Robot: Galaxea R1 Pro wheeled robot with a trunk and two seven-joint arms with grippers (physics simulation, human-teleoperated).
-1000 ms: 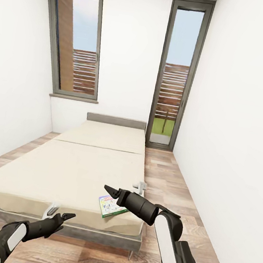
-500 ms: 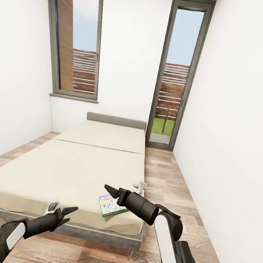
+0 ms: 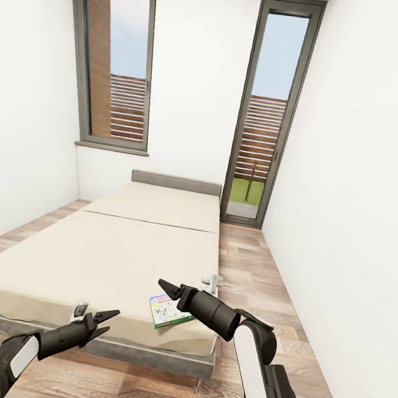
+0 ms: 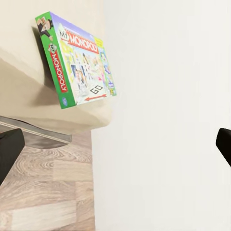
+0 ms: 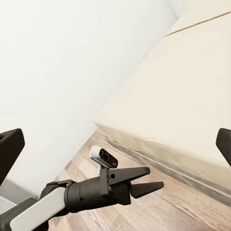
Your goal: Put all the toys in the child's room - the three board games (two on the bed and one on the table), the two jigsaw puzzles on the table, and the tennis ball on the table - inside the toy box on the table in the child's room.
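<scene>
1. the room has white walls, a wood-plank floor [image 3: 241, 257] and two tall grey-framed windows [image 3: 111, 63] on the far wall.
2. the bed [image 3: 119, 257] runs lengthwise from the grey headboard [image 3: 176, 183] toward the robot, its beige mattress bare but for one box.
3. the board game [image 3: 167, 313], a green and white monopoly box, lies flat at the bed's near right corner, partly hidden by the right arm; the left wrist view shows it [image 4: 77, 60] on the mattress edge.
4. the right hand [image 3: 168, 287] is held well up and away from the game, fingers spread, holding nothing.
5. the left hand [image 3: 104, 320] hangs in front of the bed's foot edge, fingers spread and empty [image 5: 147, 179].
</scene>
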